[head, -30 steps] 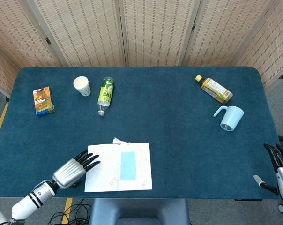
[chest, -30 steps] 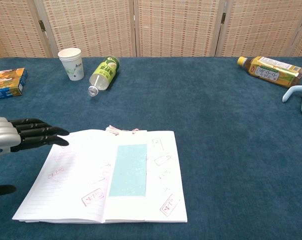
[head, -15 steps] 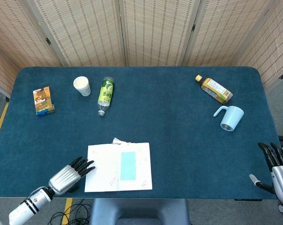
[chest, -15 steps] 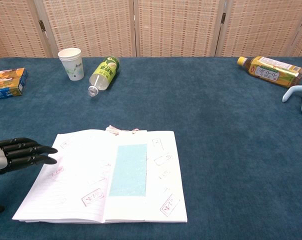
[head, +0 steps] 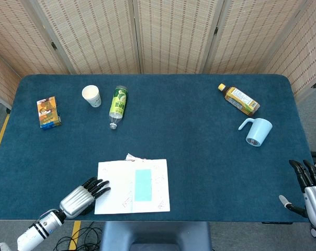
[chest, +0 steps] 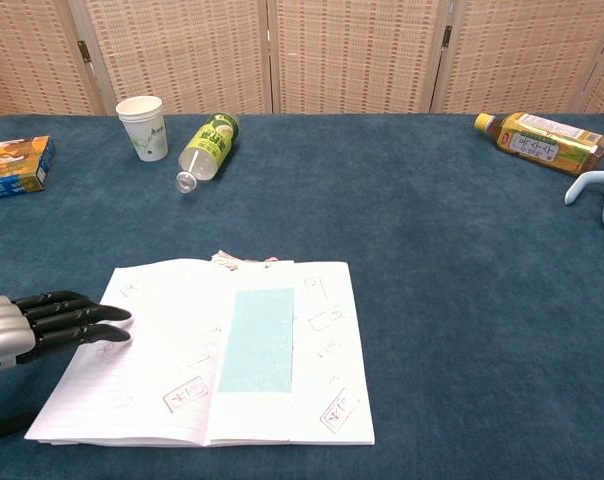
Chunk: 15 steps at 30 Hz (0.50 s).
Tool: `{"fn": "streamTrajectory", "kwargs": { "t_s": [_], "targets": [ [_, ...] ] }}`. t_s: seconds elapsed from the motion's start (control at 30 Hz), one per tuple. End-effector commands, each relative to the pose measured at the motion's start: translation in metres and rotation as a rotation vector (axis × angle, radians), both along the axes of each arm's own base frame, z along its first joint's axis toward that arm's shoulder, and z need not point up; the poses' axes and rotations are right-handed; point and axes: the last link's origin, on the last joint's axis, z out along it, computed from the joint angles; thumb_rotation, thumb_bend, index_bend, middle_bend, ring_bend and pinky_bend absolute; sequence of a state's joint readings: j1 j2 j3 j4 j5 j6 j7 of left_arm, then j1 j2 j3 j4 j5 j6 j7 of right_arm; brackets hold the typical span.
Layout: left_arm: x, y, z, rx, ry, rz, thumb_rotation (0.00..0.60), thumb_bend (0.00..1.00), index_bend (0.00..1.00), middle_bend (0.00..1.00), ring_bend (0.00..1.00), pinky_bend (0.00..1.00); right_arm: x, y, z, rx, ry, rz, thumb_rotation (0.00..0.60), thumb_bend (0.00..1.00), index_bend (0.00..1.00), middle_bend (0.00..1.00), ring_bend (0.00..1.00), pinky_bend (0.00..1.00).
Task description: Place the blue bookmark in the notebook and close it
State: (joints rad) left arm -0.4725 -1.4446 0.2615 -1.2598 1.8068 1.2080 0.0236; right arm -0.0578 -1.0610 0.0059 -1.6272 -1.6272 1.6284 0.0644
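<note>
Paper notebook point(chest: 182, 350), open with blue bookmark point(chest: 258, 340) on the spine: light, floppy leaves, best lifted at the left edge where my empty left hand point(chest: 37, 325) reaches, fingers extended.

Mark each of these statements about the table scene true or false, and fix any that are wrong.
1. The blue bookmark lies on the open notebook. True.
2. The notebook is closed. False: it lies open, pages showing.
3. The left hand has its fingertips at the notebook's left page edge. True.
4. The green bottle stands upright. False: it lies on its side beside the paper cup.
5. The right hand holds the light blue mug. False: it is at the table's right edge, apart from the mug, holding nothing.
</note>
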Motion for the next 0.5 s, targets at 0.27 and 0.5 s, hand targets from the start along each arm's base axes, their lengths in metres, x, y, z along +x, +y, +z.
{"fn": "streamTrajectory", "kwargs": {
  "t_s": [0.27,0.5],
  "targets": [
    [0.021,0.005,-0.010,-0.012,-0.043,-0.043,0.600,0.29,0.06,0.00,0.00,0.08,-0.004,0.004,0.002,-0.011,-0.006,-0.014,0.600,0.11,0.04,0.13,0.04,0.12],
    [0.038,0.010,-0.020,-0.038,-0.104,-0.053,0.600,0.29,0.09,0.00,0.00,0.08,-0.005,0.005,0.004,-0.018,-0.006,-0.017,0.600,0.11,0.04,0.13,0.04,0.12]
  ]
}}
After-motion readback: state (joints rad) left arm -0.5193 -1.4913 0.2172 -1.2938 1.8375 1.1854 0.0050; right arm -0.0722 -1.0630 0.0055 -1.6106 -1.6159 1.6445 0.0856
